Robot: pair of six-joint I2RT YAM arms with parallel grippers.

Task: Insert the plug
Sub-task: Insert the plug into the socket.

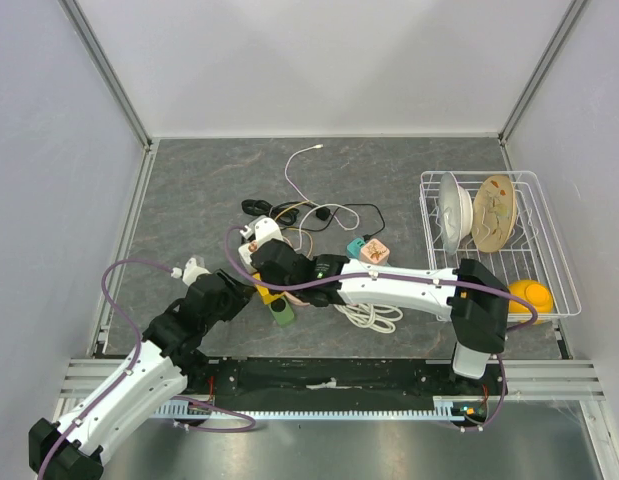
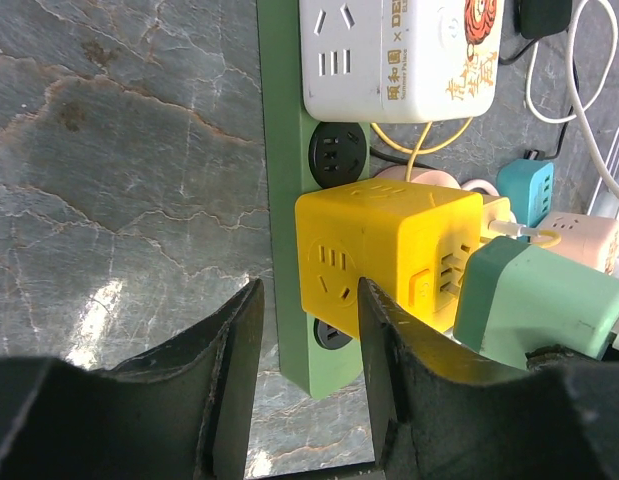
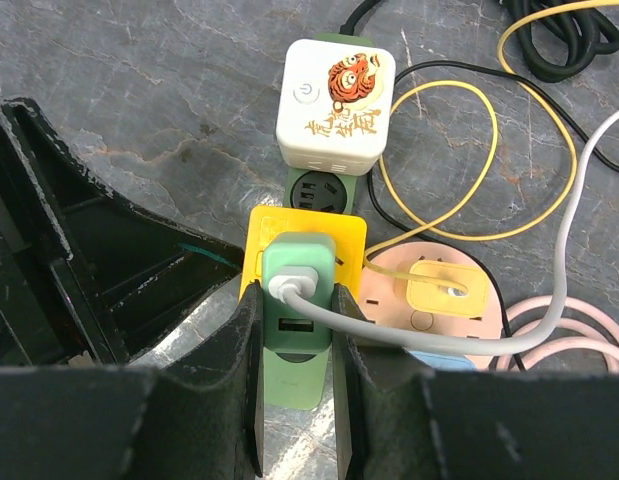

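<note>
Grey stone-patterned tabletop (image 2: 119, 200) lies under both my arms. My left pincer (image 2: 311, 335) is apart, its fingers either side of the green strip's (image 2: 284, 150) near end. My right pincer (image 3: 295, 312) is clamped on the green plug (image 3: 297, 262), which sits against the yellow cube (image 3: 257, 232) on that strip. Beyond sits a white cube (image 3: 334, 105), then tangled cables (image 1: 257, 207). A dish rack (image 1: 479, 174) stands far right.

The white adapter (image 3: 335, 105) carries gold Chinese characters, a power-button sign, and print reading "× DE".
</note>
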